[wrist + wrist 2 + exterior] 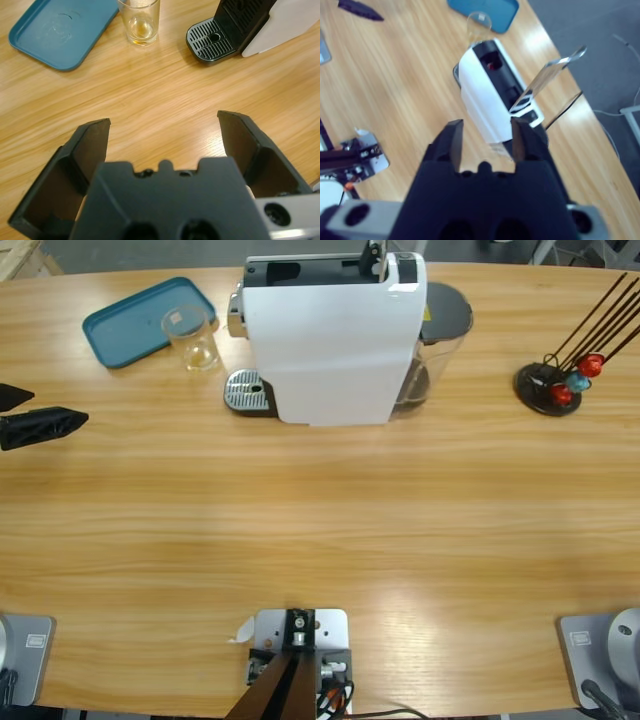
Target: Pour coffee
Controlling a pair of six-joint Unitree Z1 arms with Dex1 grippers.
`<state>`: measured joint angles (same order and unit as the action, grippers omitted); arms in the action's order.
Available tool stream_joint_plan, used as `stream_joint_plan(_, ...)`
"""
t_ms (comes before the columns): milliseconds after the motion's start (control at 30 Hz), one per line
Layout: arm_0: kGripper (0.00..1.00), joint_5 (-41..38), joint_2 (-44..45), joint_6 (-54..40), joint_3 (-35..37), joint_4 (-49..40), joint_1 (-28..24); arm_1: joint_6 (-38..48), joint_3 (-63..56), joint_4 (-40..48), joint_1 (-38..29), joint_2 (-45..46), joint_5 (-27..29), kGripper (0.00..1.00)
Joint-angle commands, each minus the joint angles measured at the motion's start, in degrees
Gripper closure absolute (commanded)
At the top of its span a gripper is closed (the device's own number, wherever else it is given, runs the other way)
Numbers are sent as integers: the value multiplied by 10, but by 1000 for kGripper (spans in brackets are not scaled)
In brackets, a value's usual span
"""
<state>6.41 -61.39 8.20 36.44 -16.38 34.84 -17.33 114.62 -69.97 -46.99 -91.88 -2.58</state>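
From above, a white coffee machine (335,340) stands at twelve o'clock on the long wooden table (320,530), its metal drip grate (247,393) jutting toward nine o'clock. Just beside the grate, toward ten o'clock, a clear glass (193,337) sits on the bare wood, just off the edge of a blue tray (135,322). Its bottom looks pale; no dark coffee can be made out from here. At two o'clock a black capsule stand (548,388) holds red and blue capsules on thin rods. The left gripper (40,425) pokes in at nine o'clock as black tips only.

The left wrist camera adds what the top view cannot: the left gripper (165,132) has its jaws spread wide with nothing between them, hovering over bare wood. Ahead at twelve o'clock the glass (139,22) shows only a thin amber film at its bottom, standing on the table just off the tray (55,35), with the drip grate (211,40) at one o'clock.

The right wrist camera looks down from high up. The right gripper (485,140), never seen from above, has its jaws parted with nothing held. Beyond them lies the machine (487,95) with its lever (551,75) raised and its top slot open, something red inside. The glass (479,22) and tray (485,7) sit at twelve o'clock.
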Motion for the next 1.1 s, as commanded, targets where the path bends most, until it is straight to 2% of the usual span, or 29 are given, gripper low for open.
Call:
stream_joint_plan(33,69,-6,14,-7,-22,8,3,11,-8,-7,17,0,50,1000)
stream_joint_plan(100,69,-6,15,-7,-22,9,3,25,-21,26,22,-4,67,1000)
stream_joint_plan(233,69,-6,16,-7,-23,10,3,36,-79,126,20,-15,180,1000)
stream_joint_plan(367,69,-6,18,-6,-23,10,3,46,-165,242,-22,-31,299,1000)
stream_joint_plan(500,69,-5,20,-6,-24,11,3,65,-214,294,-69,-50,369,1000)
stream_joint_plan(700,69,-5,18,-6,-24,11,3,86,-219,302,-112,-78,407,1000)
stream_joint_plan(1100,69,-6,18,-6,-24,12,3,59,-165,297,-119,-115,458,1000)
